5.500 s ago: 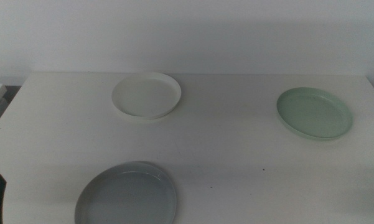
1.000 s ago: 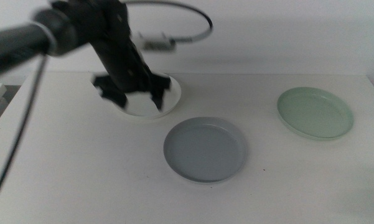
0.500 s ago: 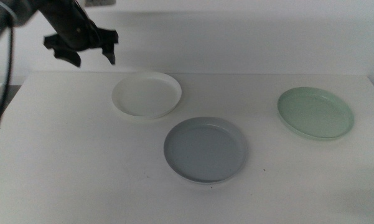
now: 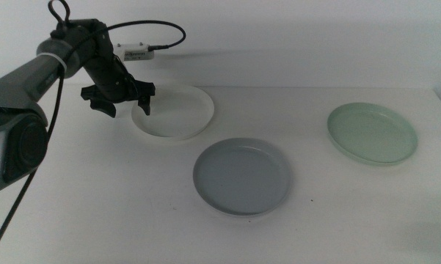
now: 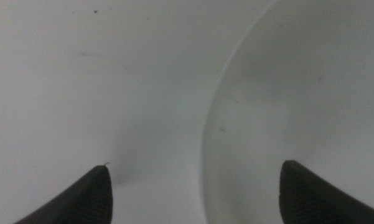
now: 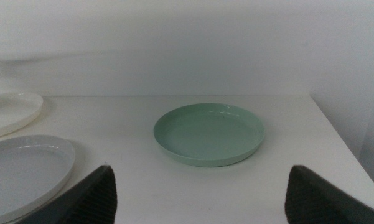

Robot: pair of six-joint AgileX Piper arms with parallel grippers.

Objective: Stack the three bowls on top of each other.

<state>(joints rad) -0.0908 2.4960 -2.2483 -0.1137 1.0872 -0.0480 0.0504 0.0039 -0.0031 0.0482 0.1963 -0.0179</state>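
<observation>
Middle view, left hand (image 4: 121,107) spread astride cream bowl (image 4: 177,111) rim

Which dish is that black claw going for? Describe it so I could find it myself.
Start at the white table and look to its far edge, left of centre. The cream dish lies there, with the open left claw straddling its rim. The other dishes are grey and green.

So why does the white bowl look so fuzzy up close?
Left wrist view: the camera sits very near the cream-white bowl, so its rim blurs, with a soft shadow on the table. Middle view: the left tool is sharp. Right wrist view: the green bowl looks clear.
</observation>
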